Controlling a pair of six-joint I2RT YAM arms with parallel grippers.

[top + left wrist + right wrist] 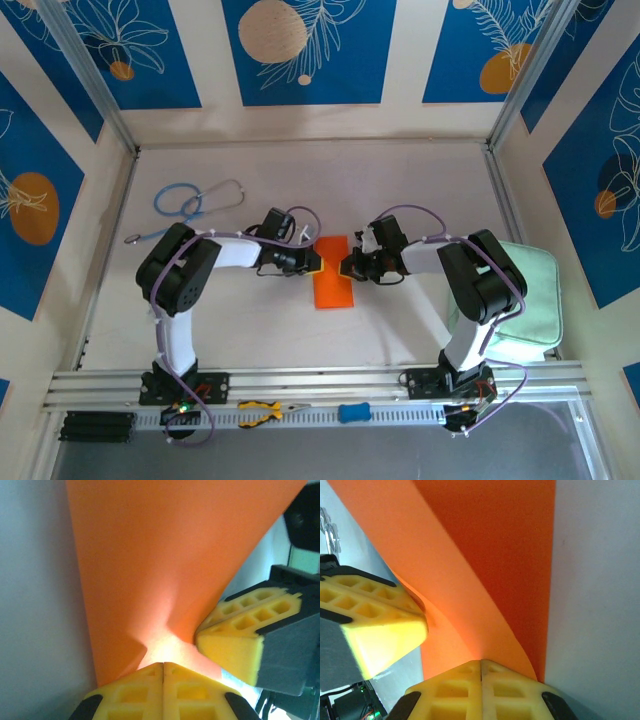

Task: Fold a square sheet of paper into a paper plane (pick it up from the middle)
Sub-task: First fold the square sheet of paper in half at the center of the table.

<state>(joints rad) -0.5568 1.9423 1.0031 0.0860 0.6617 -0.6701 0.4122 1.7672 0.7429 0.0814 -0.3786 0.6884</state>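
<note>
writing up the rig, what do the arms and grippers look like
Both the left arm and right arm have bulky black joints, white links and looping purple cables. The left gripper and right gripper carry yellow pads moulded with square pockets on black mounts.

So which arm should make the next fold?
Probably right: the right claw, shut on the orange sheet, holds a smoothly curling layer; the left claw, also shut on it, pinches a wrinkle.
</note>
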